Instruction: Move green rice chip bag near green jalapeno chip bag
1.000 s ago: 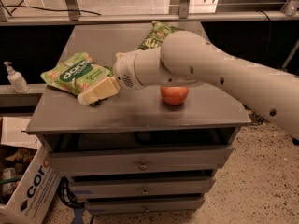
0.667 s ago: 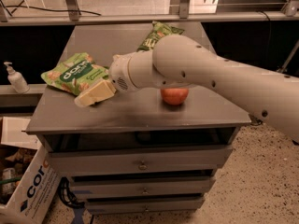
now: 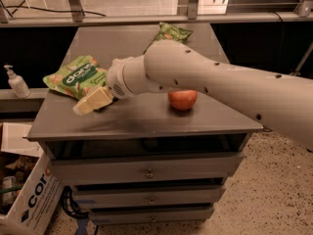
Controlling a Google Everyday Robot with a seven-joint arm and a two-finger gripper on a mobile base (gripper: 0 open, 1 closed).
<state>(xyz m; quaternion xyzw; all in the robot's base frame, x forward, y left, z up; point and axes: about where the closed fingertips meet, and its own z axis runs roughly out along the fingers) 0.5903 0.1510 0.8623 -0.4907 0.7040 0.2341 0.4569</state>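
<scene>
The green rice chip bag point(image 3: 75, 75), light green with a dark green oval logo, lies on the left part of the grey cabinet top point(image 3: 142, 114). The green jalapeno chip bag point(image 3: 168, 34), smaller and darker, lies at the back of the top, partly hidden behind my arm. My gripper point(image 3: 93, 101) reaches in from the right and sits just right of and in front of the rice chip bag, at its near edge. Only one pale finger shows, pointing left and down toward the top.
A red apple point(image 3: 182, 100) sits mid-top, under my forearm. A white pump bottle point(image 3: 15, 82) stands on a ledge to the left. A cardboard box point(image 3: 27, 199) sits on the floor at lower left. The cabinet has drawers below.
My gripper has moved a little left and down toward the near edge of the rice chip bag. The bags and the apple have not moved.
</scene>
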